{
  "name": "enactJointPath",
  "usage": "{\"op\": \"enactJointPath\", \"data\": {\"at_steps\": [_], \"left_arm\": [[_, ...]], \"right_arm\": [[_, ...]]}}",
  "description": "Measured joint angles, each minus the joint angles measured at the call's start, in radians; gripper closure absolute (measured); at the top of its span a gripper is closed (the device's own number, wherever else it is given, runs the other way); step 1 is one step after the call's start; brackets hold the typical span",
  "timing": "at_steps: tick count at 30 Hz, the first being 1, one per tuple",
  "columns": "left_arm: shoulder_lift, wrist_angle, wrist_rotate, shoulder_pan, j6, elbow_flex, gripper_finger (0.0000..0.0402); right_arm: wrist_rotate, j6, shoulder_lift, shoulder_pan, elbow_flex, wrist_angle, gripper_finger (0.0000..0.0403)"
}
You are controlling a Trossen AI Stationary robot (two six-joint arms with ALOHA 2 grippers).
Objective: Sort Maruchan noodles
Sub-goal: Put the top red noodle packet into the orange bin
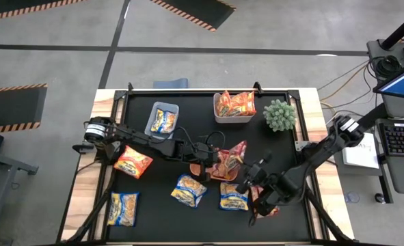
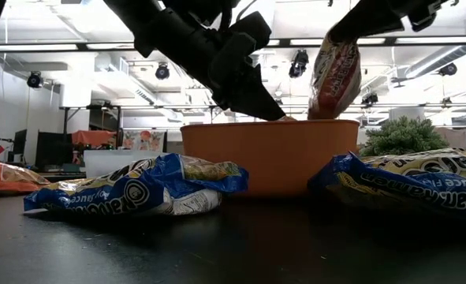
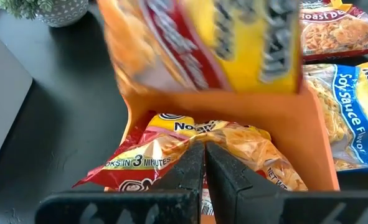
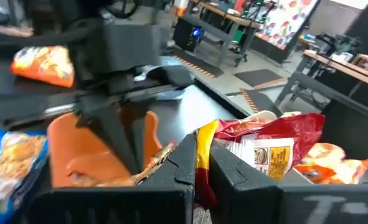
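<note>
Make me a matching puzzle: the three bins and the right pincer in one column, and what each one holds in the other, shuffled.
Things:
1. clear bin
2. white bin
3. orange bin
4. right pincer

Holds:
A. orange packets inside
B. lifted red packet, gripped above the table
C. blue packet inside
D. red packets lying inside

Pairs: 1-C, 2-A, 3-D, 4-B
</note>
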Motion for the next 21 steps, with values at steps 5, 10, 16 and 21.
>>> {"op": "enactJointPath", "data": {"at_steps": [5, 10, 16, 21], "left_arm": [[0.0, 0.0, 0.0, 0.0, 0.0, 0.0, 0.0402], [0.0, 0.0, 0.0, 0.0, 0.0, 0.0, 0.0402], [0.0, 0.0, 0.0, 0.0, 0.0, 0.0, 0.0402], [0.0, -0.001, 0.0, 0.0, 0.0, 0.0, 0.0402]], "right_arm": [[-0.063, -0.104, 0.041, -0.016, 0.0, 0.103, 0.0394], [-0.084, -0.101, 0.076, -0.038, 0.001, 0.105, 0.0394], [-0.084, -0.156, 0.083, -0.059, 0.012, 0.106, 0.0394], [-0.123, -0.201, 0.082, -0.072, 0.015, 0.106, 0.0394]]}}
